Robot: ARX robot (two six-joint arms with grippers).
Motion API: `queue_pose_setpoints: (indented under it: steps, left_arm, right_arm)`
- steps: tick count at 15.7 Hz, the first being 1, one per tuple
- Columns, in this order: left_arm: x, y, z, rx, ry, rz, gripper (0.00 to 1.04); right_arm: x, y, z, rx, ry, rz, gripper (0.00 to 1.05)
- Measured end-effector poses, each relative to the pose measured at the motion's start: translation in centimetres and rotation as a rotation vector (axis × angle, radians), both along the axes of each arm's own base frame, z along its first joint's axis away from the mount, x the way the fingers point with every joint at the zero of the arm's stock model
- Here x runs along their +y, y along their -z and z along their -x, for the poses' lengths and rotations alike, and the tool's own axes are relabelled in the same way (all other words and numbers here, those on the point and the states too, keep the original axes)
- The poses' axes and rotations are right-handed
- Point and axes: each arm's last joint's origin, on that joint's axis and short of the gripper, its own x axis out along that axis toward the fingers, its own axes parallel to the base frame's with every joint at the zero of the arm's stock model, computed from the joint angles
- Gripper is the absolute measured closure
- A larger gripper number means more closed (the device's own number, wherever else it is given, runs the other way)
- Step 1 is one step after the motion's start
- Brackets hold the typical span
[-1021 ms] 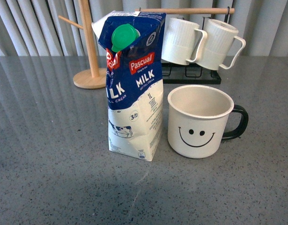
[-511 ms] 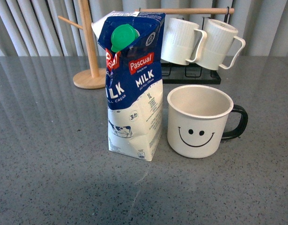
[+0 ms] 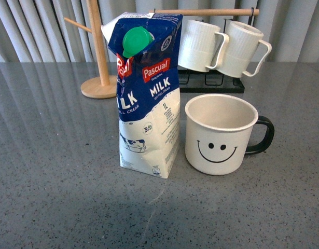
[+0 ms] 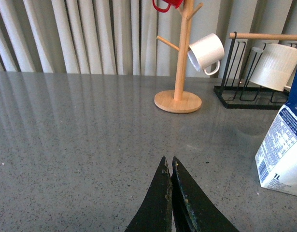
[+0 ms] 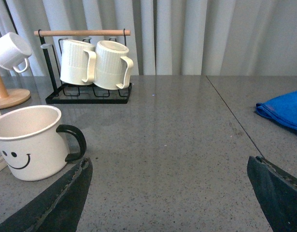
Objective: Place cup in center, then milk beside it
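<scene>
I see the cup (image 3: 219, 136) upright on the grey table (image 3: 55, 197), handle to the right, with the milk (image 3: 147, 93) standing just left of it, not touching. My left tool (image 4: 168, 162) has its tips pressed together, holding nothing. My right tool (image 5: 170, 166) is spread wide and empty.

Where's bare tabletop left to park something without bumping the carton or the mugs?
Free: the near strip in front of the milk carton and smiley cup, and the wide patch left of the carton, up to the wooden mug tree. Crowded: behind them, where ribbed mugs hang on the rack.
</scene>
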Motion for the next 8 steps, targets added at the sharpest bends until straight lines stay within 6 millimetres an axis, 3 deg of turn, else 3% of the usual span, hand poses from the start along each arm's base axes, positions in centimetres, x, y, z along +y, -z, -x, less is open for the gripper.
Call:
queue_pose_setpoints:
  steps: [8]
  left_arm:
    - [0.01, 0.64, 0.77, -0.007, -0.001, 0.0, 1.04]
  right_arm:
    - [0.0, 0.0, 0.0, 0.0, 0.0, 0.0, 0.07]
